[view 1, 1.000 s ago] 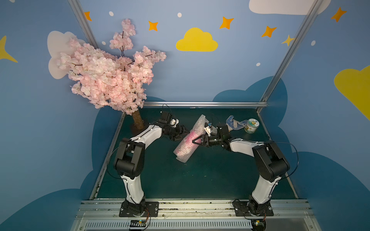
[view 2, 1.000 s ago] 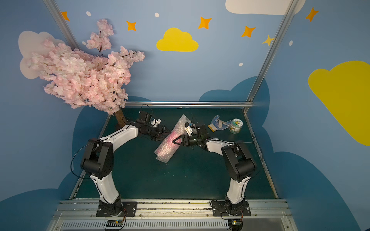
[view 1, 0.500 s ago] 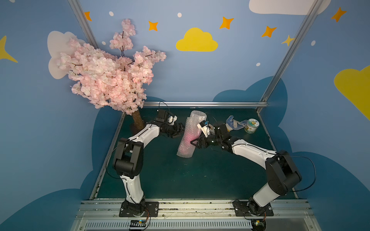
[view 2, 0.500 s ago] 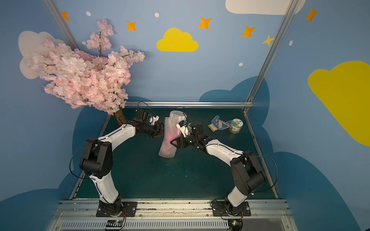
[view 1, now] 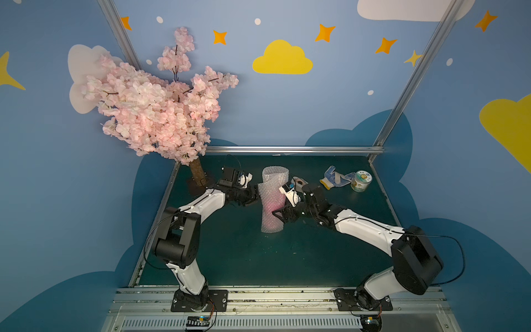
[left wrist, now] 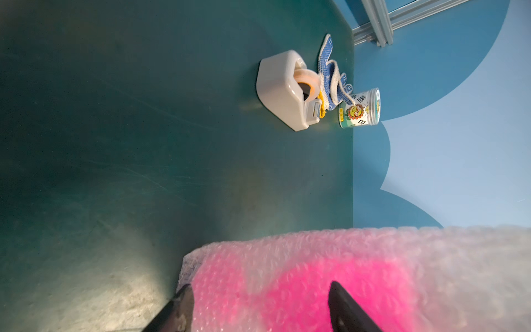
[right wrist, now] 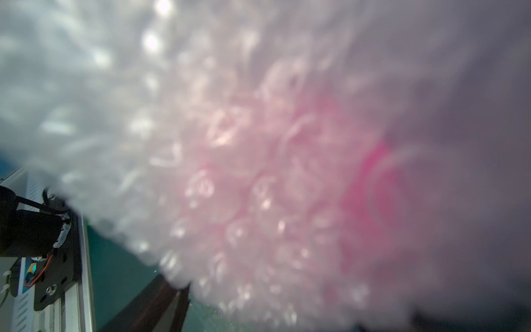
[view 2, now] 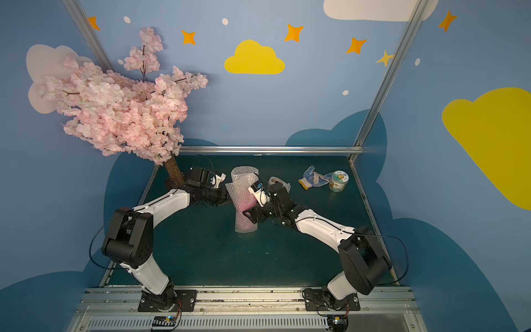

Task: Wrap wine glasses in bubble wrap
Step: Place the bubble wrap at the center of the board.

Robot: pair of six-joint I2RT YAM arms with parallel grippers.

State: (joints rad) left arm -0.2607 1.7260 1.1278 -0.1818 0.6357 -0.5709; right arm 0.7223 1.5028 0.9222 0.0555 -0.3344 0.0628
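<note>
Goblet (view 1: pixel 271 204) sits mid-table (view 1: pixel 244 258) inside an upright bubble wrap (view 1: pixel 274 175) tube: rolling looks done, top end open, so closing or taping probably remains. Left gripper (view 1: pixel 254 197) jaws stand apart against the tube's side, right gripper (view 1: pixel 280 214) jaws spread wide round its lower half; cannot tell if either squeezes. Tape dispenser (left wrist: pixel 281 89) just behind.

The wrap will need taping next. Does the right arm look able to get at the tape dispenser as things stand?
Probably yes: the dispenser sits on bare table just behind that arm's wrist, nothing between. Its hand, now at the wrap, must back off first.
</note>
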